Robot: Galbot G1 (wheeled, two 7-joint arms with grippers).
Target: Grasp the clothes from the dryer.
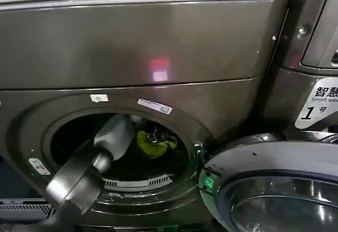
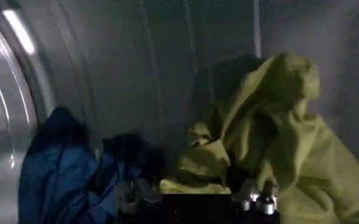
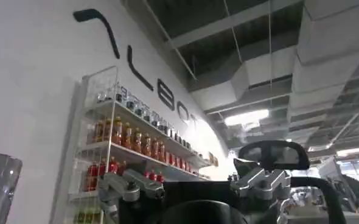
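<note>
My left arm reaches through the porthole of the dryer [image 1: 142, 57], and my left pincer [image 2: 195, 198] is spread in front of the clothes.

From my head I see the left arm going into the round opening, with a patch of the yellow-green garment [image 1: 153, 143] lit up deep in the drum and the open door [image 1: 274, 189] swung out on my right. The left wrist view shows what the head view hides: the yellow-green garment [image 2: 271, 140] is heaped against the drum wall, the navy garment [image 2: 64, 170] lies crumpled beside it, and my spread fingertips [image 2: 261, 198] sit just before the yellow-green cloth, gripping nothing. My right pincer [image 3: 195, 189] is held up away from the machine, also spread, pointing towards a wall rack of bottles [image 3: 131, 146] and the ceiling.
</note>
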